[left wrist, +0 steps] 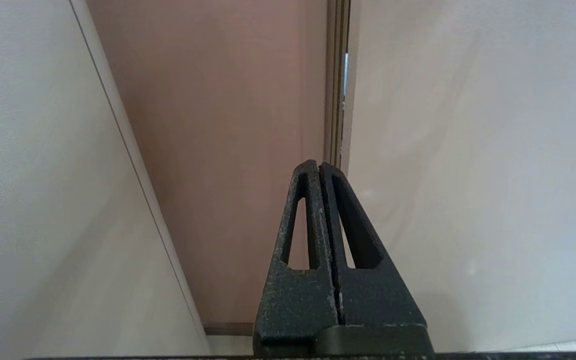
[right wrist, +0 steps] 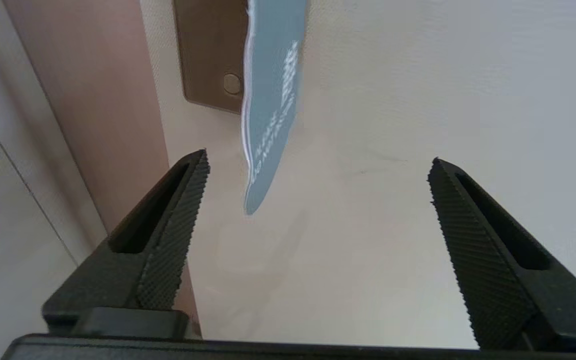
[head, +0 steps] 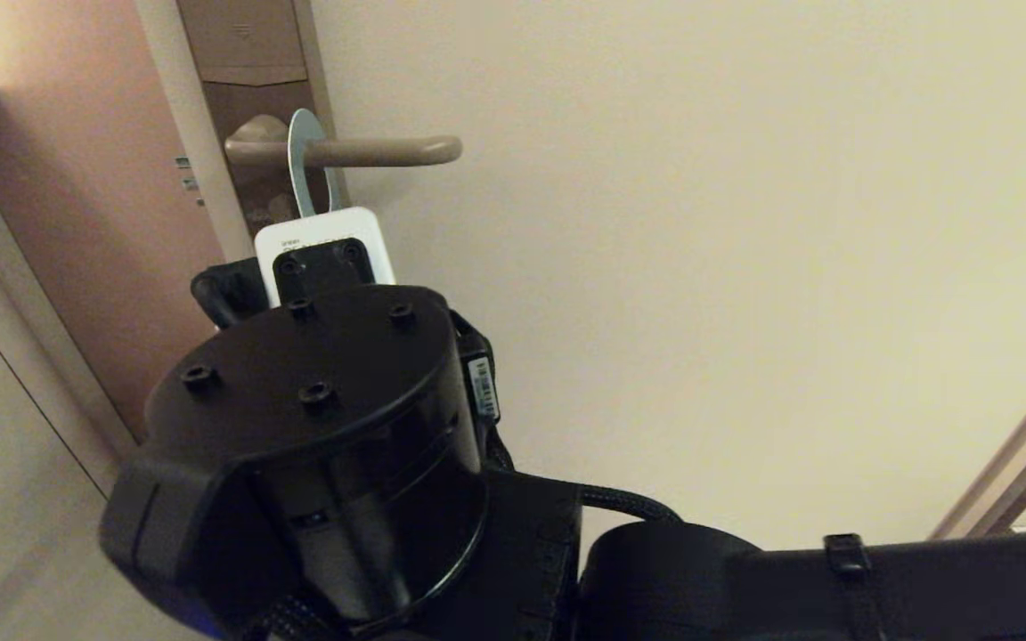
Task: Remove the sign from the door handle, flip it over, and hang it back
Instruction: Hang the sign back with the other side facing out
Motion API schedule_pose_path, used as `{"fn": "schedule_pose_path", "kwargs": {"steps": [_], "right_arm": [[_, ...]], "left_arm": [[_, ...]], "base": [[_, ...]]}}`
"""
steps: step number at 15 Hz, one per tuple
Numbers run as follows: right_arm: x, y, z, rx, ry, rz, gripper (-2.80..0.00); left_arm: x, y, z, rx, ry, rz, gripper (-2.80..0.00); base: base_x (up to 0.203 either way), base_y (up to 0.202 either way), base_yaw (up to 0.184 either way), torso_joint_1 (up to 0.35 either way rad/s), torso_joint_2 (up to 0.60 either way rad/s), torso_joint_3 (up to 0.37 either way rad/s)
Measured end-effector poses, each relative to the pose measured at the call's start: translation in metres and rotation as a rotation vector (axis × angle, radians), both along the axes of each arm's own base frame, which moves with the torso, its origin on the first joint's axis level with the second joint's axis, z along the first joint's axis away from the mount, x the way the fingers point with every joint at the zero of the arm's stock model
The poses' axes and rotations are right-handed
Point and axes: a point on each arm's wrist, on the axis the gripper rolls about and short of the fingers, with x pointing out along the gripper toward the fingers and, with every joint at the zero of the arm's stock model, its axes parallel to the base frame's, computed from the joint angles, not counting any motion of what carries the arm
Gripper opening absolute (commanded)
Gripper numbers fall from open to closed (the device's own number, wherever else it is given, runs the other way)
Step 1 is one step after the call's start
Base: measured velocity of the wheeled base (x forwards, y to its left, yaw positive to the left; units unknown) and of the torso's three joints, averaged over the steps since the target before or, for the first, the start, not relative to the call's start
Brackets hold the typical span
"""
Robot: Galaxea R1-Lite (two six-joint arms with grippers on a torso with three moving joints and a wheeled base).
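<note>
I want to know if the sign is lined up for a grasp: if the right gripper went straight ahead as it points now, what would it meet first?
Probably the sign, hanging just beyond the open right gripper; depth is unclear.

- In the head view the right arm's black housing (head: 317, 427) hides the lower part of the sign (head: 306, 160).
- In the right wrist view the sign's lettering is blurred, and its upper part runs off the edge.
- The brown plate (head: 250, 53) is cut off.
</note>
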Motion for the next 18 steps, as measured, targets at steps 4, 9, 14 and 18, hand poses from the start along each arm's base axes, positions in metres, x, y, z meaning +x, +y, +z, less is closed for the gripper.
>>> {"fn": "schedule_pose_path", "kwargs": {"steps": [4, 9, 14, 18], "right_arm": [[-0.013, -0.015, 0.004, -0.016, 0.005, 0.019, 0.0], [-0.026, -0.019, 0.008, -0.011, 0.004, 0.045, -1.84], [-0.033, -0.017, 0.009, -0.005, 0.002, 0.063, -2.8], [-0.034, -0.016, 0.011, 0.0, 0.001, 0.065, -2.8]], "left_arm": [[0.0, 0.0, 0.0, 0.0, 0.0, -0.001, -2.8], [0.0, 0.0, 0.0, -0.001, 0.0, 0.0, -2.8], [0.0, 0.0, 0.0, 0.0, 0.0, -0.001, -2.8], [0.0, 0.0, 0.0, 0.0, 0.0, 0.0, -2.8]], "base": [[0.0, 0.0, 0.0, 0.0, 0.0, 0.0], [0.0, 0.0, 0.0, 0.0, 0.0, 0.0], [0.0, 0.0, 0.0, 0.0, 0.0, 0.0], [0.0, 0.0, 0.0, 0.0, 0.0, 0.0]]}}
